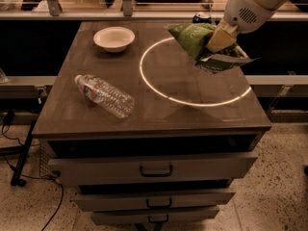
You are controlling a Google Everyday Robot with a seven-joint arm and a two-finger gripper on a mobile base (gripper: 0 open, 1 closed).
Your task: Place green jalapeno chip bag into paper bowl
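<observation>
The green jalapeno chip bag (195, 38) hangs in the air above the right part of the table, tilted, with its dark foil end trailing to the right. My gripper (219, 40) is shut on the bag's right half and holds it well above the tabletop. The paper bowl (114, 38) is off-white and stands upright at the back left of the table, well to the left of the bag and empty.
A clear plastic bottle (105, 96) lies on its side at the front left. A blue can (202, 18) stands at the back, partly hidden behind the bag. A bright ring of light (159, 91) marks the tabletop. Drawers (155, 170) are below the table's front edge.
</observation>
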